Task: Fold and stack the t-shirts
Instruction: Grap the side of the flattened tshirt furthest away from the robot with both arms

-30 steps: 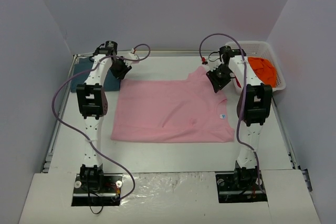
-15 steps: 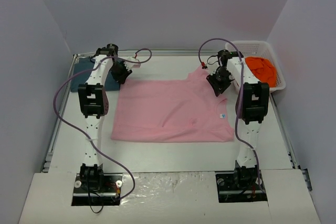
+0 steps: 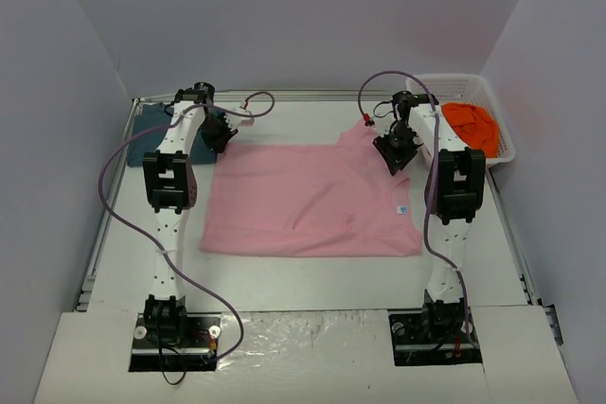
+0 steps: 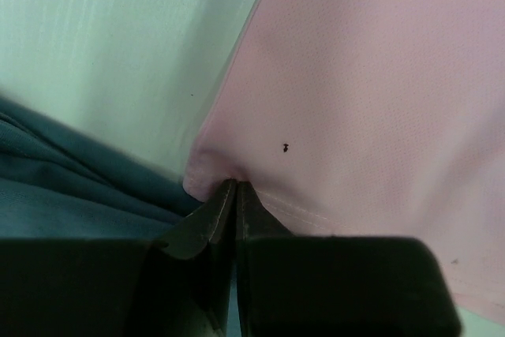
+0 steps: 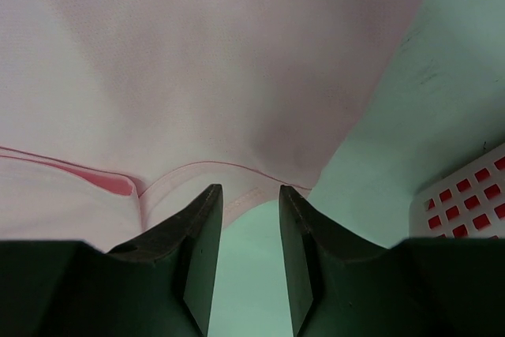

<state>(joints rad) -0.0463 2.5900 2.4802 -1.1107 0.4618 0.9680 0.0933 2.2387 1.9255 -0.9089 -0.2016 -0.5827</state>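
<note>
Pink t-shirt: spread flat mid-table, near edge straight, white table showing on every side.
Left gripper: pinched tight on its far-left corner, teal t-shirt just beside.
Right gripper: jaws parted over the far-right shoulder, holding nothing.

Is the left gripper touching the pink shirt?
Touching. In the left wrist view the left gripper is shut, pinching the pink shirt at its corner.

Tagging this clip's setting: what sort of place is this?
Likely a robotics lab cell: plain grey walls box in a white table, with the left arm and right arm bolted at its near edge.
</note>
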